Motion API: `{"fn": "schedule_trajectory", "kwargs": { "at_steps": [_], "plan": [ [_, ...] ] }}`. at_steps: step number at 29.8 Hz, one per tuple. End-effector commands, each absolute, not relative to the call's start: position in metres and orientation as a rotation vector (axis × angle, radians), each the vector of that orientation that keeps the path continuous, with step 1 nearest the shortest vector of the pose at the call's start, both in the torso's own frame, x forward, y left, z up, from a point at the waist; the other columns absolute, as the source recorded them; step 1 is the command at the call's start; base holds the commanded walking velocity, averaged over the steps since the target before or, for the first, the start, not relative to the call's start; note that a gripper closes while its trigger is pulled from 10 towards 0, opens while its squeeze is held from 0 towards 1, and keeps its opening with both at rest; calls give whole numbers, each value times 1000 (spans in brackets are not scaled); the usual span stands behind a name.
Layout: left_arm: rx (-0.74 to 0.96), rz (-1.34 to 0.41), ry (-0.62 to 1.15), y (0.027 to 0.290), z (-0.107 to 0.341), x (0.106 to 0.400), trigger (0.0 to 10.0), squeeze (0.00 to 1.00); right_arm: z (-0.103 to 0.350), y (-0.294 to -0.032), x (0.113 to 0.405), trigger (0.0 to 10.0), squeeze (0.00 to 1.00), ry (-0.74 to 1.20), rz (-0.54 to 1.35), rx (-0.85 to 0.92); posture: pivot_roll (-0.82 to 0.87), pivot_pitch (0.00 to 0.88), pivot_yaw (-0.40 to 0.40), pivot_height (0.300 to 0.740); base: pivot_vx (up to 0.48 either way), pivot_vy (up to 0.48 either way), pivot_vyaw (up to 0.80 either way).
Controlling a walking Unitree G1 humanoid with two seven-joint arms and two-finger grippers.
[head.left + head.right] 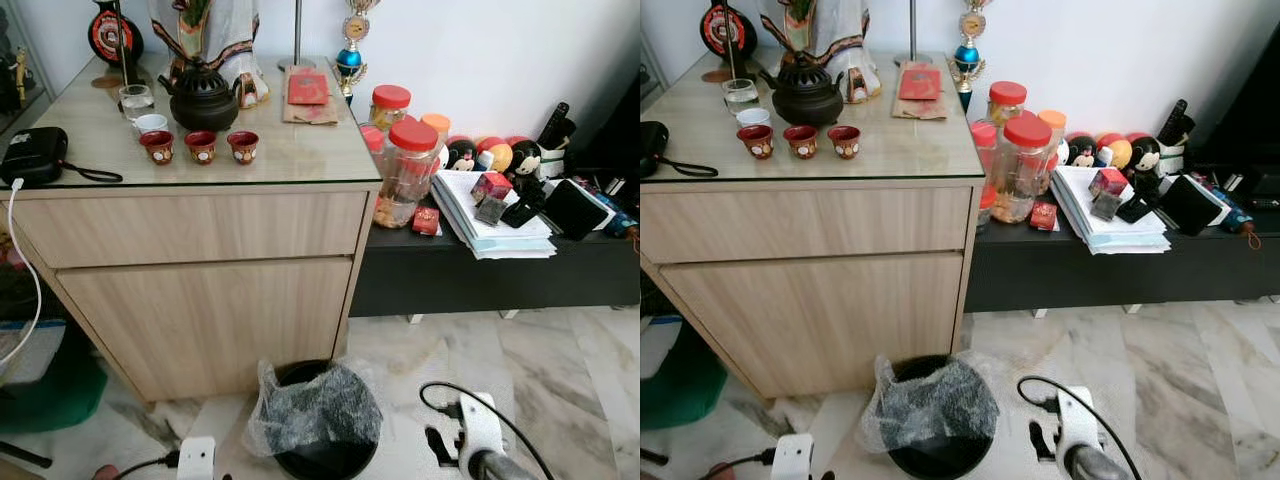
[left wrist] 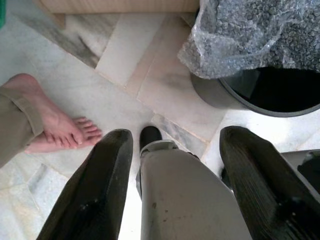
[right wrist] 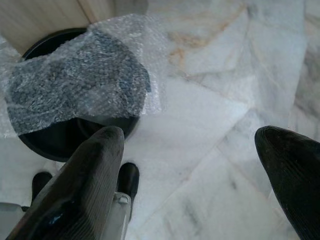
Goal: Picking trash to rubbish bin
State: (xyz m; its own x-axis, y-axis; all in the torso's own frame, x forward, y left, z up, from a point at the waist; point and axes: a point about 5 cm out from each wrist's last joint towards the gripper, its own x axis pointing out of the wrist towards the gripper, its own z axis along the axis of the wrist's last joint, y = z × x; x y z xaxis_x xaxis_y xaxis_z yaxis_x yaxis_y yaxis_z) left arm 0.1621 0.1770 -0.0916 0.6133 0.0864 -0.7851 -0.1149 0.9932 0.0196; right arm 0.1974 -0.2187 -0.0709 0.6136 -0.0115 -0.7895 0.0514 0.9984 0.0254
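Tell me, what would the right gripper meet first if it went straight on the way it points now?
Probably the bare marble floor. The open right gripper points down at it, beside the black bin with its bubble wrap, though depth is unclear.

Clear crinkled bubble wrap (image 1: 312,405) is draped over a glossy black plastic bin (image 1: 325,460). Floor (image 1: 560,370) is polished veined marble. Cabinet (image 1: 200,290) is matt light wood-grain laminate, glass-topped.
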Motion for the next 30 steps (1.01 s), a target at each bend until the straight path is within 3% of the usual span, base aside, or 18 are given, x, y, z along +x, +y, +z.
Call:
{"fn": "schedule_trajectory", "kwargs": {
  "at_steps": [1,30],
  "plan": [
    [-42,127,929,174,-95,155,10000,0,-71,-223,195,10000,0,920,-58,58,28,0,-100,740,0,0,0],
    [-1,111,913,173,-91,167,10000,0,-70,-223,199,10000,0,905,-77,66,31,0,-86,740,0,0,0]
  ]
}}
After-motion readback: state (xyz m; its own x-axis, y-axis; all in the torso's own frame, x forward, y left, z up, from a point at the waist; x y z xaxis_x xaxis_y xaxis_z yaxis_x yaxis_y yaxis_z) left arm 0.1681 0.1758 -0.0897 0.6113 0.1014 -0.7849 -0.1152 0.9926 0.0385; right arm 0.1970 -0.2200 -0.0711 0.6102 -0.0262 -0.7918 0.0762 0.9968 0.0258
